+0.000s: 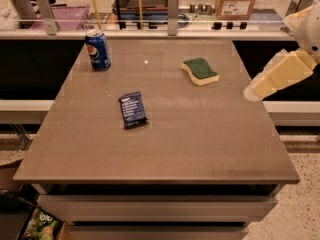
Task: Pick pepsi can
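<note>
The pepsi can (98,50) is blue with a silver top and a round red-white-blue logo. It stands upright at the far left corner of the brown table (200,134). My cream-coloured arm (285,71) comes in from the right edge of the view. Its gripper (251,91) hangs over the table's right edge, level with the sponge and far to the right of the can. Nothing is in it.
A flat dark blue snack packet (132,109) lies left of the table's middle. A yellow sponge with a green top (200,71) lies at the far right. A glass barrier with metal posts (173,6) runs behind the table's far edge.
</note>
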Controlling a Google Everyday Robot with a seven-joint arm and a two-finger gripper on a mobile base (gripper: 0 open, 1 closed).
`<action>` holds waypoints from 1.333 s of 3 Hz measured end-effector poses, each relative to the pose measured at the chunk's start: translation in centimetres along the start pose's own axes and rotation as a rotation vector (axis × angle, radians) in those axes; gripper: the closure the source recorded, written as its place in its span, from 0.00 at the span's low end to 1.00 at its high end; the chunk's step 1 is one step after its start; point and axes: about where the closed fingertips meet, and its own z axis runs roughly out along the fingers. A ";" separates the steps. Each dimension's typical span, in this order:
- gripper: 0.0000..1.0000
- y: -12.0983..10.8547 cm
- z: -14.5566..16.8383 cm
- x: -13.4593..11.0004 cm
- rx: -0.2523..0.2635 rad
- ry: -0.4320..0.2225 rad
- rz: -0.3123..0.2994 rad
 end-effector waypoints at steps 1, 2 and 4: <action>0.00 -1.1 0.4 -2.4 0.033 -0.099 0.033; 0.00 -1.9 1.4 -4.6 0.031 -0.211 0.040; 0.00 -1.7 2.1 -7.6 0.026 -0.334 0.102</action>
